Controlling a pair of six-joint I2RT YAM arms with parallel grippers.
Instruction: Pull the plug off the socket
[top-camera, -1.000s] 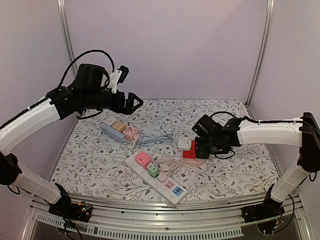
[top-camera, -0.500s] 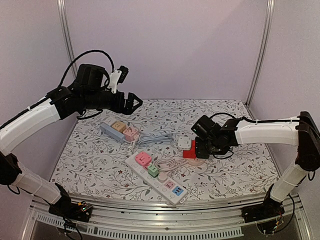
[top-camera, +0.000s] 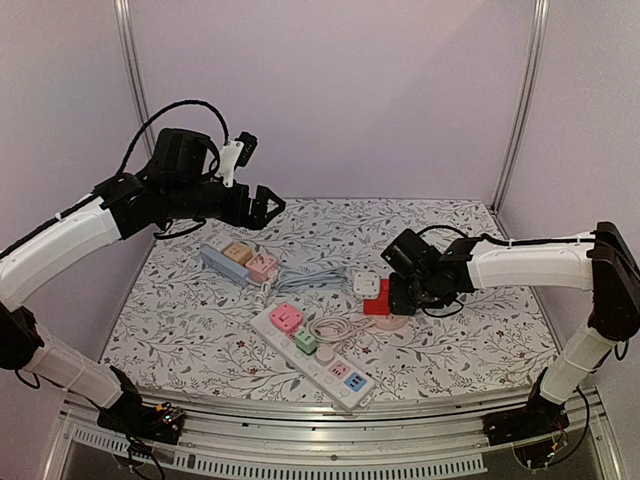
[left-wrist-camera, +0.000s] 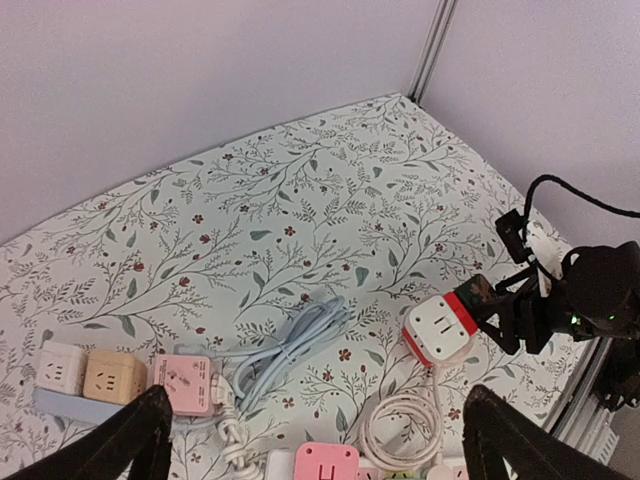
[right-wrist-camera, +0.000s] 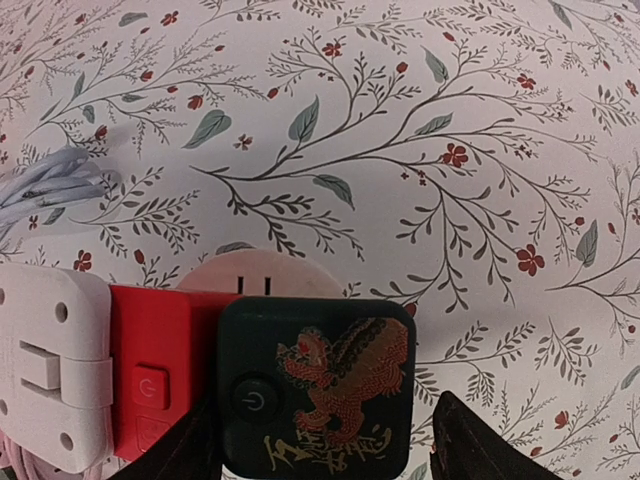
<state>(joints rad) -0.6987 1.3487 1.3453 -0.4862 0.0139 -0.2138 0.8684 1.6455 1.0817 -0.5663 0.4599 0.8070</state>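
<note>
The flowered table (top-camera: 180, 320) carries everything, and the left arm hangs high above its far side. The left gripper (top-camera: 264, 204) is spread as wide as it goes and holds nothing; the whole workspace lies well below its fingers.

A long white power strip (top-camera: 310, 355) lies well to the side of the right gripper (right-wrist-camera: 325, 425), which is down at table level. Its 2 fingers (right-wrist-camera: 470, 455) straddle the black plug (right-wrist-camera: 320, 385), partly open. One finger looks to be at the plug's side or very near it, the other is a little apart, so nothing is clamped yet.

The plug sits between those fingers, seated in the side of the red socket (right-wrist-camera: 160, 370). The socket lies just outside one finger, with a white adapter (right-wrist-camera: 50, 360) on its far face. A pale round piece (right-wrist-camera: 260, 275) shows just ahead of the fingertips.

The plug is probably a light, rigid plastic block with smooth sides that could slip. The socket cube is small and loose, so it will likely drag along unless it is braced. The 2 flat sides facing the fingers are the place to grip, clear of the small power button (right-wrist-camera: 248, 393) on top.

Against the earlier overhead views, the right gripper has edged closer over the socket and its fingers have narrowed. The left arm has not moved.
</note>
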